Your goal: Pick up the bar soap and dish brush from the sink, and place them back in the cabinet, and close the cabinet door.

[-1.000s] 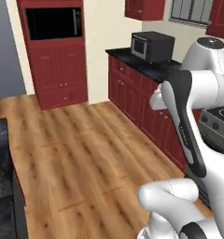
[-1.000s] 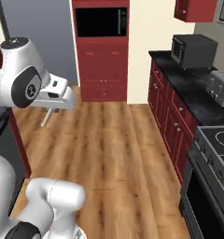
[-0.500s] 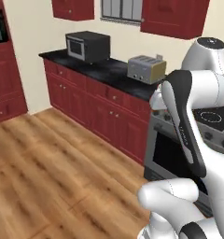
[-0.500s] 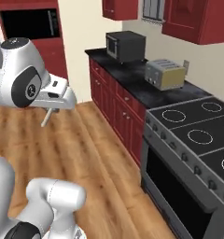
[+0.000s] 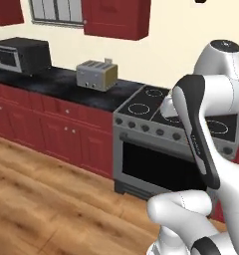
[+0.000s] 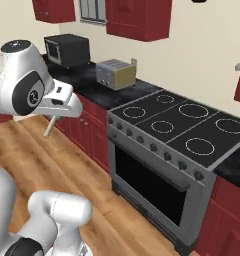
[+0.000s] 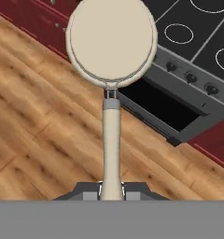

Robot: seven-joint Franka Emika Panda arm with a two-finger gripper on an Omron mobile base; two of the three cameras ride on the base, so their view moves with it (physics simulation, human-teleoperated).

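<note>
Hand view: the two dark fingertips of the gripper (image 7: 112, 190) are clamped on the lower end of the thin, straight wooden handle of the beige-tan dish brush (image 7: 112, 70). The handle runs up from between the jaws, and the round disc head stands beyond them, facing the camera, over the wooden plank floor (image 7: 34, 130) and the front of the grey stove (image 7: 179, 100) with its dark oven window. From the right base view, the brush handle (image 6: 50, 125) slants down below the hand.
</note>
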